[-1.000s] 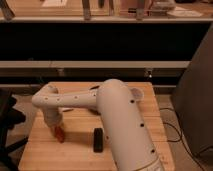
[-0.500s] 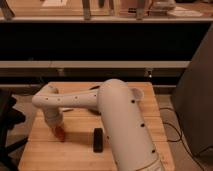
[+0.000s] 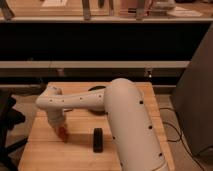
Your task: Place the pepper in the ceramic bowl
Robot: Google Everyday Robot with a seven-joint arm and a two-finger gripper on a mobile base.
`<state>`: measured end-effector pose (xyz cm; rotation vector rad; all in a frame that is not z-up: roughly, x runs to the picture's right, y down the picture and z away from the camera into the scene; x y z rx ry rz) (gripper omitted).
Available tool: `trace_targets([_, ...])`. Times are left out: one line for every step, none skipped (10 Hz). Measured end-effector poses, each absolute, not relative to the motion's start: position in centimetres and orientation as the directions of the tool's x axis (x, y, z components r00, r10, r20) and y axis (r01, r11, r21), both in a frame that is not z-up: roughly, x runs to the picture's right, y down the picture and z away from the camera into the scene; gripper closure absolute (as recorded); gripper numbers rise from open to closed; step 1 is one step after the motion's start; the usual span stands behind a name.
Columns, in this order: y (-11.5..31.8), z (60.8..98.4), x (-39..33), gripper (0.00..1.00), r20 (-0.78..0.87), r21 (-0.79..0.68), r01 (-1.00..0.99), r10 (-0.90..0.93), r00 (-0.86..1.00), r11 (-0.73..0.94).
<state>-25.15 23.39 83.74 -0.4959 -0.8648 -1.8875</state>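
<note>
We see the tool (image 3: 60, 125) hanging down at the left of the tabletop (image 3: 42, 152), w/ the pepper (image 3: 62, 133) right at its tip, touching or very nearly so. The tool is shut, but we cannot tell whether it is clamped on the pepper. We also can't tell if the pepper rests on the wood or sits just off it. Only a small red-orange bit shows below the tool, so its long axis is unclear.

The relation that matters: the bowl (image 3: 94, 89) lies back & to the right of the tool as seen here, on the far side of the forearm (image 3: 80, 101). We see only dark curved edges of it above and below the forearm, near the tabletop's far edge. The rest is hidden, so we can't say what's in it. Pepper & bowl are well apart.

A black bar (image 3: 98, 140) lies to the right of the pepper, towards the front, long axis running front-to-back, apart from the tool.

Our judgement: the step in hand is the pick-up. The coming move needs a lift, then a swing back & right over the bowl w/o the forearm knocking its rim
</note>
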Motion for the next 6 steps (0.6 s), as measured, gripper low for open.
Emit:
trace_targets([23.4,83.6,-25.2,1.0,0.652,0.353,0.892,-0.609,-0.451,-0.283])
trace_targets([23.3,83.5,-24.9,1.0,0.647,0.347,0.895,-0.619,-0.445,-0.281])
trace_targets([23.1,83.4,-24.6,1.0,0.64,0.343,0.897,-0.631,-0.44,-0.278])
trace_targets([22.6,83.3,-24.3,1.0,0.63,0.342,0.899,-0.642,-0.436,-0.275])
trace_targets([22.1,83.2,-23.7,1.0,0.624,0.338,0.901,-0.653,-0.43,-0.271])
trace_targets([21.6,83.1,-23.1,1.0,0.616,0.333,0.905,-0.665,-0.422,-0.266])
